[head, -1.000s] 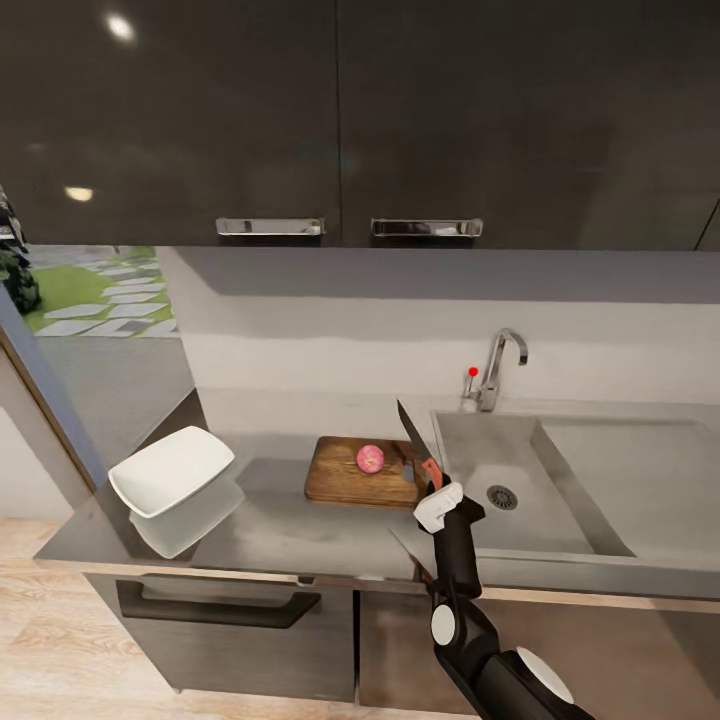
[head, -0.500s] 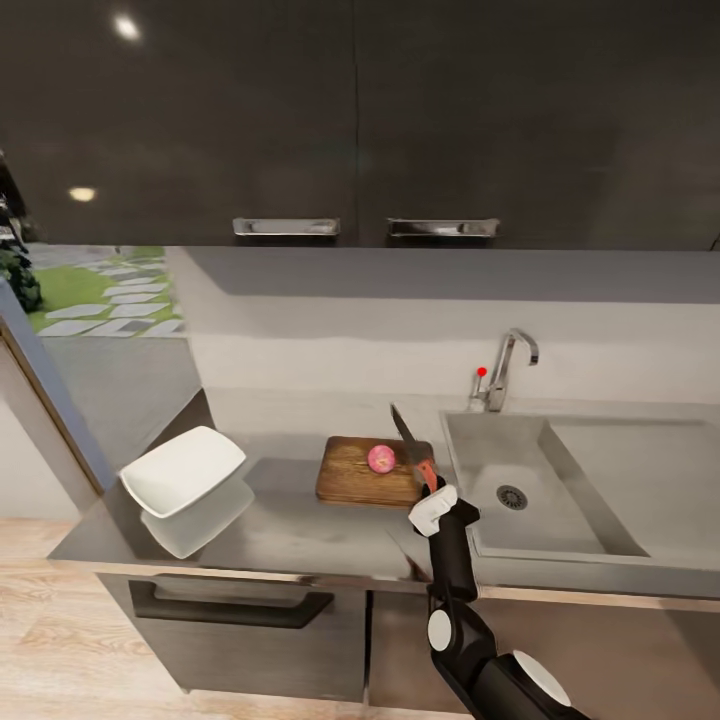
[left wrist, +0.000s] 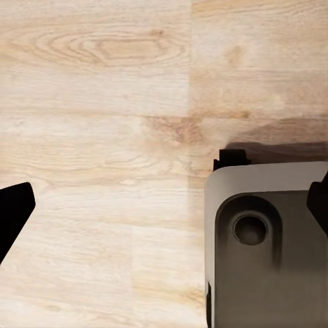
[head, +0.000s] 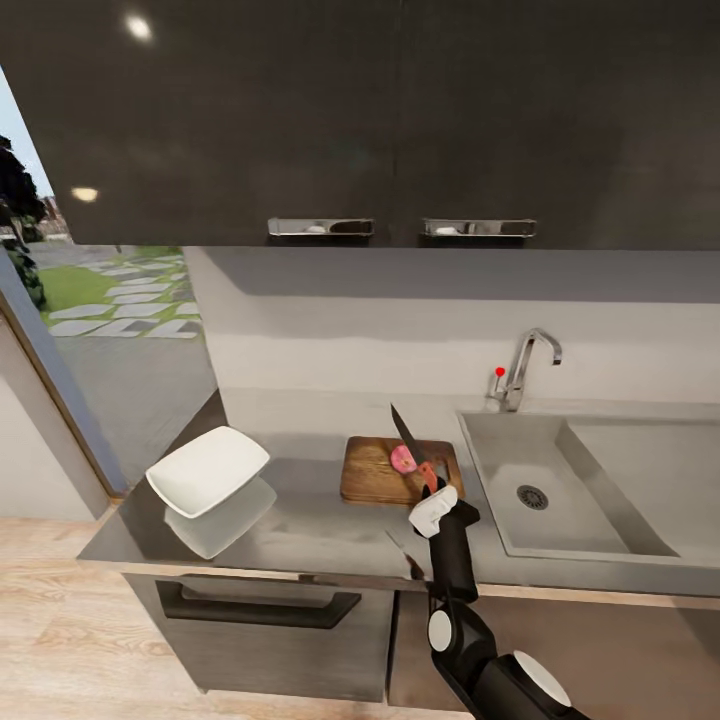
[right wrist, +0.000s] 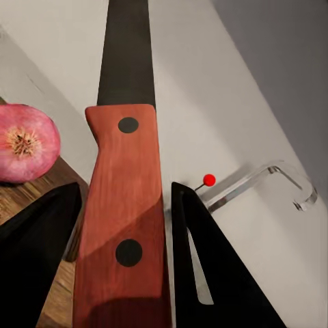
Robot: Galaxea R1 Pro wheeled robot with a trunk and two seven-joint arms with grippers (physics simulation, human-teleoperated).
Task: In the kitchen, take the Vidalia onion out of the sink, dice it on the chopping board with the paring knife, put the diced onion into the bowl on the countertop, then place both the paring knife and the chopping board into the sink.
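A: We are facing a kitchen wall of glossy dark cabinets over a long grey steel-like countertop (head: 300, 530), with pale wood flooring (left wrist: 102, 102) below. What are the containers holding?

B: We are seeing one white, shallow, squarish bowl (head: 208, 470) sitting on the countertop's left part with nothing in it. One rectangular steel sink (head: 600, 500) is lying at the right, its basin bare around a round dark drain, an angular chrome tap (head: 528, 365) with a red knob standing behind.

A: And between them?

B: One dark brown wooden chopping board (head: 385, 472) with rounded corners is lying just beside the sink. One pinkish onion (head: 403, 459) is resting whole on it.

A: What are our grippers doing?

B: The right gripper (right wrist: 123, 225) is pinching one paring knife (head: 412, 447) by its flat red-brown handle with two dark rivets, the dark pointed blade slanting up over the board. The left gripper (left wrist: 164, 205) is pointing at the floor, its fingers (left wrist: 14, 208) spread wide with nothing between them.
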